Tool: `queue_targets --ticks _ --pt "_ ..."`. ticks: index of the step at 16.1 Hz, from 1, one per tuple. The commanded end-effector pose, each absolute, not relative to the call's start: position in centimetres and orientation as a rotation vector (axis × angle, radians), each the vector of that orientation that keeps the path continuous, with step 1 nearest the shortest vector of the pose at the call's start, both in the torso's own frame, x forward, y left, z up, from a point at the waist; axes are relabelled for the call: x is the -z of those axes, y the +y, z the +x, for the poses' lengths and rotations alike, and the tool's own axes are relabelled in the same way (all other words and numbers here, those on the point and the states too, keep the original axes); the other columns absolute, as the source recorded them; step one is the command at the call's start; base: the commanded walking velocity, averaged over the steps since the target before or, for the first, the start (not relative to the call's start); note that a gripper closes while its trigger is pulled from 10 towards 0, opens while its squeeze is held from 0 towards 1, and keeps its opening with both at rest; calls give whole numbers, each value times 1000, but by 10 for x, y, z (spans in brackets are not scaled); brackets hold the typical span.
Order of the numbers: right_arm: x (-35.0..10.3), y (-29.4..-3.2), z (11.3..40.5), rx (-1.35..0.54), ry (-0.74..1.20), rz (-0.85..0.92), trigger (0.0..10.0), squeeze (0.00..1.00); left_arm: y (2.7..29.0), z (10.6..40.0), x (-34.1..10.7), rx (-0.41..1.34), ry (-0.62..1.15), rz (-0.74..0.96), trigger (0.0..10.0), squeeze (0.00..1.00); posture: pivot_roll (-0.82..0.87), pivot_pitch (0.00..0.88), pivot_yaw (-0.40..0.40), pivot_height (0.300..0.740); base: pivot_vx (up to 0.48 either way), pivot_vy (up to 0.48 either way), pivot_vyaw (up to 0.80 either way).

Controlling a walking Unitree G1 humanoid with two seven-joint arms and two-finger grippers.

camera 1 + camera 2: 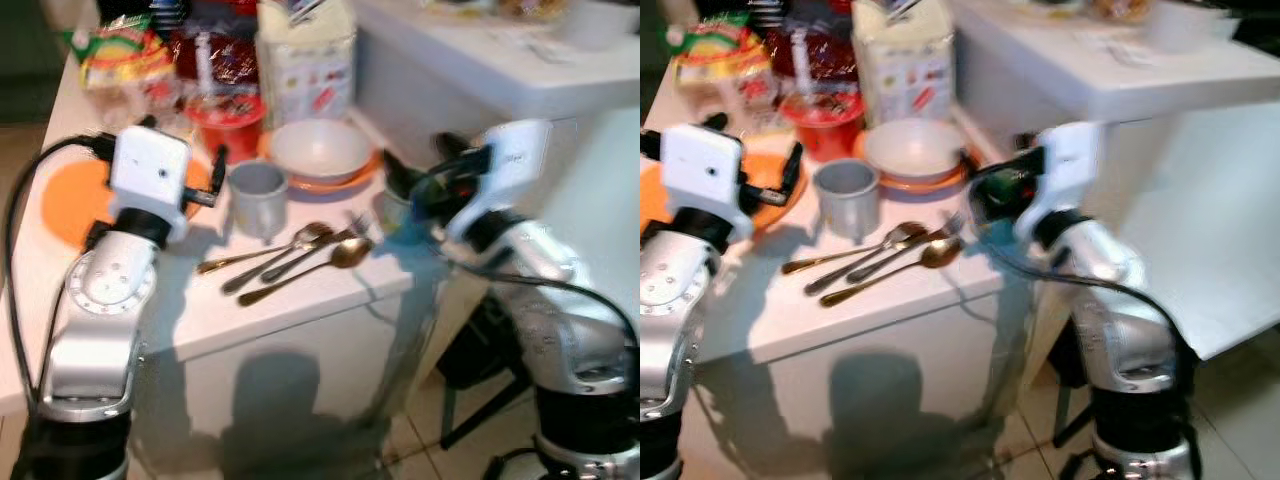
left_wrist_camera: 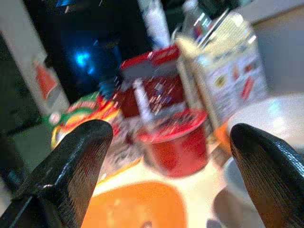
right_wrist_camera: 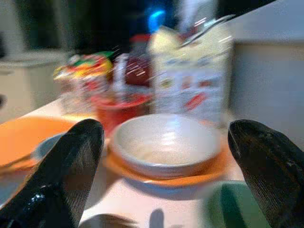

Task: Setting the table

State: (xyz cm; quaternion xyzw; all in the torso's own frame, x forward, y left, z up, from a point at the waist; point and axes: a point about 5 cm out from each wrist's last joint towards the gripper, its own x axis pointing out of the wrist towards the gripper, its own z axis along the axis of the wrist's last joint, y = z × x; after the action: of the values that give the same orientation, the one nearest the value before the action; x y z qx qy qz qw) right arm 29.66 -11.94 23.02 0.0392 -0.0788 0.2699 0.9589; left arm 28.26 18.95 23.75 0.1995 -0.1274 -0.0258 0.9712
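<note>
Plainly crowded, the white table [image 1: 300, 320], and hence the hazards. Could topple the tall white printed carton [image 1: 305, 60] at the back with any long reach over the front row. Could tip the grey metal mug [image 1: 258, 195], standing just beside the left gripper [image 2: 171, 137], which hovers over the flat orange plate [image 1: 65, 205] with fingers spread wide, grasping nothing. Could knock the small green cup [image 1: 392, 208] off the table's corner, since the right gripper [image 3: 164, 137], likewise spread and empty, hangs very near it. Could sweep the loose silver spoons and fork [image 1: 300, 252], the things to be laid out, over the near front edge with a careless pass.

As for vessels: looks empty, the white round bowl [image 1: 318, 148] sitting on its own orange plate [image 1: 345, 180]. Seems lidded, the red plastic tub [image 1: 225, 120]. Cannot tell what the mug or the green cup holds.
</note>
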Motion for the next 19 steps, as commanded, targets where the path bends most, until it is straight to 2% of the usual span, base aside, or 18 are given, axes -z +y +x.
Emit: queue_targets --ticks 1,4,5,6,7,10,12,19 --pt "-232 -125 297 -539 -157 71 10000 0 187 282 -239 65 -262 409 10000 0 86 0 -39 740 0 0 0" --pt "-226 -122 304 -562 -138 9 10000 0 186 281 -241 89 -255 404 10000 0 87 0 -38 740 0 0 0" --pt "-227 -121 313 -559 -141 -7 10000 792 185 281 -242 103 -256 395 10000 0 87 0 -36 740 0 0 0" --pt "-228 -121 320 -556 -142 -19 10000 1000 184 281 -243 111 -256 387 10000 0 87 0 -36 740 0 0 0" --pt "-229 -121 324 -554 -141 -27 10000 1000 184 280 -244 116 -256 382 10000 0 88 0 -36 740 0 0 0" --pt "-239 -126 376 -572 -108 -230 10000 1000 182 276 -244 139 -243 403 10000 0 102 0 -38 740 0 0 0" --pt "-245 -122 396 -640 -57 -307 10000 1000 183 275 -245 145 -234 409 10000 0 107 0 -39 740 0 0 0" --pt "-260 -110 412 -786 -4 -469 10000 1000 183 258 -245 172 -193 399 10000 0 142 0 -61 740 0 0 0"
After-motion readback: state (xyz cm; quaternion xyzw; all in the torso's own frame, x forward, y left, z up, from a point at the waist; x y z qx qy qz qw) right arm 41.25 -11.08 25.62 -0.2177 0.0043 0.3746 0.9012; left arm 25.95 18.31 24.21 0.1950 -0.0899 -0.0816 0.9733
